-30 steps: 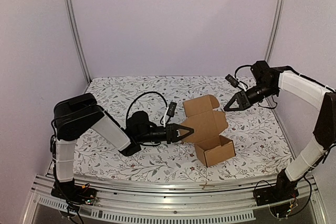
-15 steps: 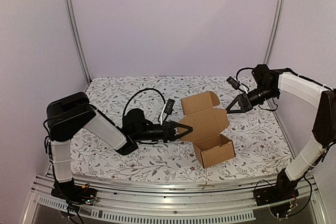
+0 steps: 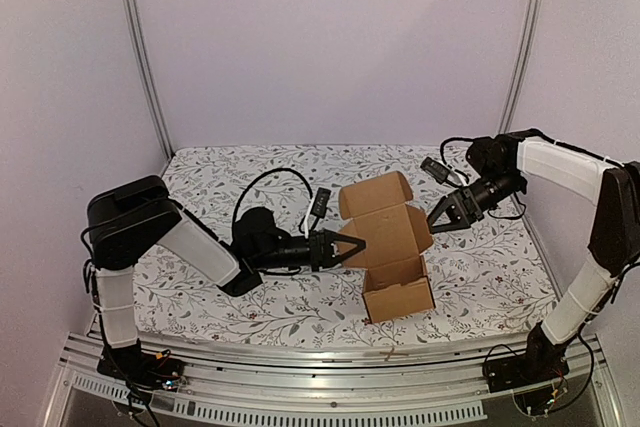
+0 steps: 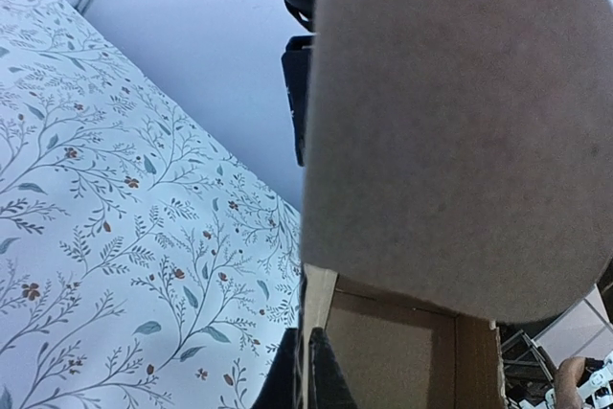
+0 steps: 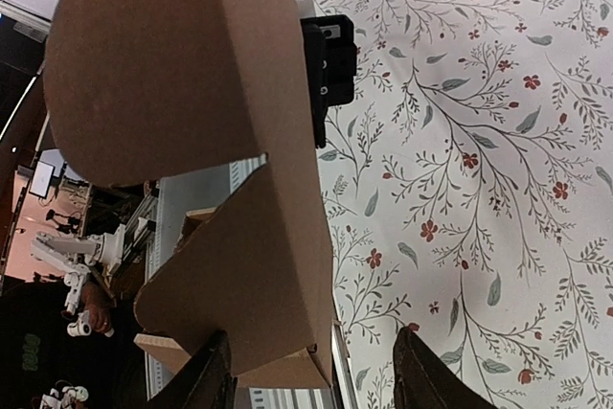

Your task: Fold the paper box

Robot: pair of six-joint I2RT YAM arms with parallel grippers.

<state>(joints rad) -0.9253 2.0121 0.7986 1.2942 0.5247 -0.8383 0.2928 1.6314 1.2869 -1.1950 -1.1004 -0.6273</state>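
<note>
Left claw (image 3: 355, 245) pinches the paper box (image 3: 398, 292) lid's side flap, middle of the desk (image 3: 220, 182); right claw (image 3: 436, 224) hangs apart beside the raised lid (image 3: 378, 197), best pushed down slowly while left holds the flap

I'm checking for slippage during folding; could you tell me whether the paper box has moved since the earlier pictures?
Yes. The paper box has slid left along the near rail and turned squarer to it.
</note>
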